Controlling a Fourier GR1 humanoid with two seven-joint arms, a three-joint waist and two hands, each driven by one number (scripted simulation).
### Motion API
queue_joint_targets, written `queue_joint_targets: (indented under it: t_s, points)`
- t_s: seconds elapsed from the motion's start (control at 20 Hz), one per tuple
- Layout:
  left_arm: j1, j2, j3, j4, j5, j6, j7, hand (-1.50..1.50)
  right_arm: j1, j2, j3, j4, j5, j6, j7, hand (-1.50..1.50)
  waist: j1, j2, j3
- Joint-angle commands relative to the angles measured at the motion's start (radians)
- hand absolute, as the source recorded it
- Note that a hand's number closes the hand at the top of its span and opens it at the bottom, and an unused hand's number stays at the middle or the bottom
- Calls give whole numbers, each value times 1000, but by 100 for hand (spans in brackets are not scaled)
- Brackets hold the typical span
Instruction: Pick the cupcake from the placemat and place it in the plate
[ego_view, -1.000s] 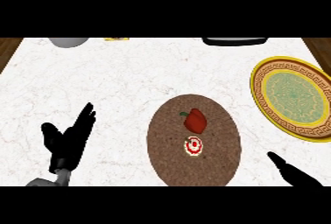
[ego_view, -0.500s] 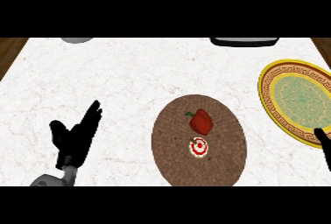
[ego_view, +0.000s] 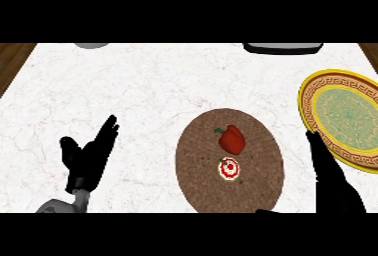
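Note:
A small cupcake (ego_view: 229, 169) with white icing and a red top sits on the round brown placemat (ego_view: 258, 185), just below a red bell pepper (ego_view: 233, 139). The plate (ego_view: 319, 90), yellow-rimmed with a green centre, lies at the right edge of the counter. My right hand (ego_view: 328, 175) rises from the lower right with straight fingers, between the placemat and the plate, its fingertips near the plate's rim. It holds nothing. My left hand (ego_view: 88, 157) rests open at the lower left, fingers up, well away from the placemat.
A dark object (ego_view: 283, 48) sits at the counter's far edge, upper right, and a grey object (ego_view: 91, 45) at the far edge, upper left. Wooden floor (ego_view: 11, 60) shows beyond the counter's left edge.
My right hand has risen from the lower right corner along the plate's near rim. The view has shifted, so the placemat and plate appear a little further right and lower.

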Motion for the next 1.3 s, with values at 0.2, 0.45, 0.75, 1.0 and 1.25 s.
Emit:
queue_joint_targets:
  t_s: [0.2, 0.45, 0.75, 1.0, 1.25]
  points:
    - [-31, -20, 28, 103, 16, -42, 31, 0, -135, 234, 67, 129, 70, 154, 204, -150, -17, 6, -2]
    - [60, -15, 2, 4, -8, -37, 37, 0, -170, 361, 79, 278, 136, 122, 174, -150, -7, 2, -1]
    - [21, -24, 43, 59, -21, -33, 40, 0, -168, 366, 52, 298, 167, 178, 187, -150, -20, 2, -1]
    - [67, -26, 34, -5, -23, -49, 37, 0, -170, 367, 34, 396, 197, 151, 174, -150, -12, 2, -1]
    - [41, -43, 54, 39, -33, -58, 35, 0, -199, 367, 86, 444, 170, 104, 216, -150, -13, 3, -1]
